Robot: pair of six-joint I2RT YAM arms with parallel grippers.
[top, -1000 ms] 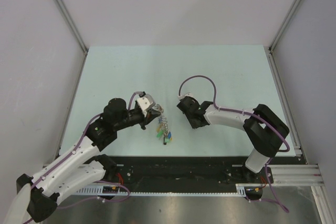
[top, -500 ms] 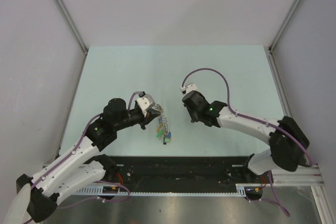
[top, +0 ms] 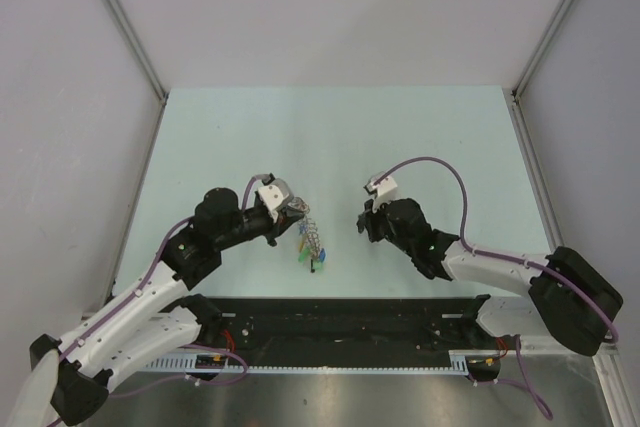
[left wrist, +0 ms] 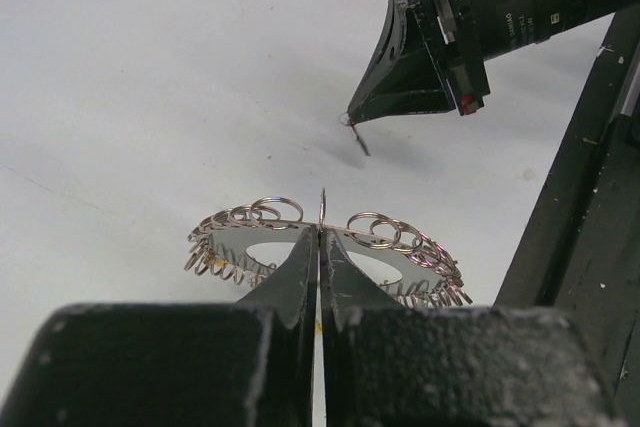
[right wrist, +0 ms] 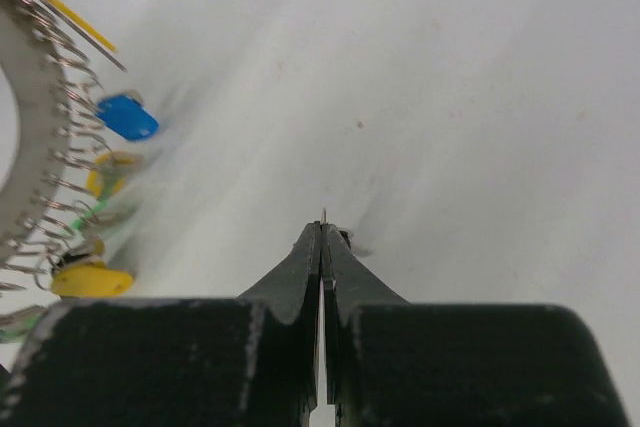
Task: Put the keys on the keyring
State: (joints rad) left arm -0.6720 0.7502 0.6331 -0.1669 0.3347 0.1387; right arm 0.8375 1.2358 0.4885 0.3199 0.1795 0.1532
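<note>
My left gripper is shut on one small loop of the keyring and holds it up; in the left wrist view the fingertips pinch a thin ring on the rim of the keyring. Several keys with coloured heads hang from it, among them a blue key and a yellow key. My right gripper is to the right of the keyring and apart from it. It is shut on a thin metal piece that looks like a tiny key.
The pale green table is bounded by a black rail at the near edge and grey walls on the sides. The right arm's purple cable arches above its wrist.
The right arm has swung: its elbow dropped towards the near edge and its wrist shifted slightly right, with the gripper still shut. The left gripper and keyring have stayed put.
</note>
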